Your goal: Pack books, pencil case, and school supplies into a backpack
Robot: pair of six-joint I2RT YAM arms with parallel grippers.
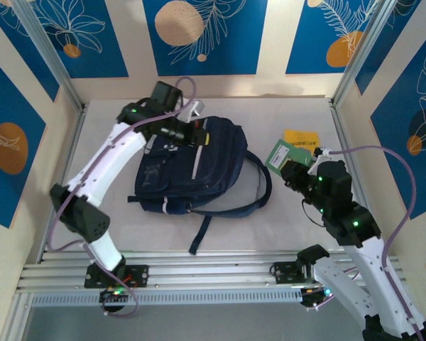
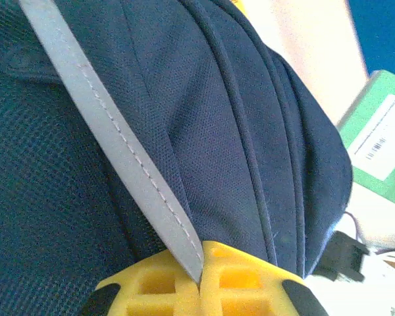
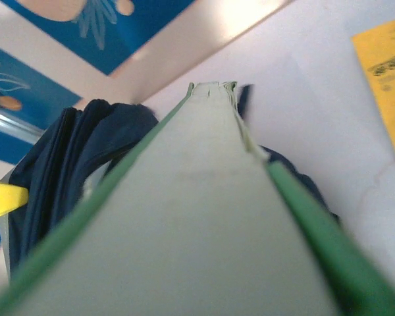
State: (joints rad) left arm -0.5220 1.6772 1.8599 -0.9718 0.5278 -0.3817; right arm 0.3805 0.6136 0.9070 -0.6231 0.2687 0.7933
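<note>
The navy backpack (image 1: 192, 167) lies flat mid-table, straps trailing toward the near edge. My left gripper (image 1: 187, 133) is at its far top end. In the left wrist view its yellow fingertips (image 2: 247, 280) are shut, pinching the backpack's (image 2: 237, 118) pale grey stripe (image 2: 118, 138) between them. My right gripper (image 1: 291, 169) is shut on a small green book (image 1: 284, 153), held off the table to the right of the backpack. In the right wrist view that green book (image 3: 204, 224) runs edge-on away from the jaws. A yellow book (image 1: 302, 137) lies flat beyond it. The pencil case and school supplies are out of view.
Patterned blue and cream walls enclose the table on three sides. An aluminium rail (image 1: 213, 266) runs along the near edge by the arm bases. One backpack strap (image 1: 259, 188) loops toward the right arm. Bare tabletop (image 1: 298, 213) lies to the backpack's right.
</note>
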